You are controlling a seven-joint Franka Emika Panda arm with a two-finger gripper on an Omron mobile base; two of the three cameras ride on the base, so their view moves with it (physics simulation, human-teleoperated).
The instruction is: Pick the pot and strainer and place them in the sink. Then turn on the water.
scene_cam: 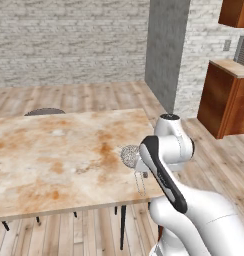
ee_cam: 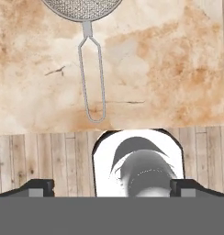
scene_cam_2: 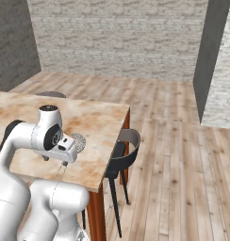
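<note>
The strainer (ee_cam: 81, 7) is seen lying flat on the marbled surface (ee_cam: 169, 69) ahead of the pincer (ee_cam: 112, 186), its mesh bowl farthest away and its thin wire handle (ee_cam: 92, 78) pointing back toward the pincer, ending near the surface's edge. The pincer is held above the plank floor (ee_cam: 40, 156) just off that edge, its two dark fingertips (ee_cam: 38, 186) spread wide apart with nothing between them. A dark chair (scene_cam_2: 122, 153) is tucked at the surface's side, off to the pincer's right.

strainer (ee_cam: 81, 7) bowl cut off at top edge, arm hiding part of it
</note>
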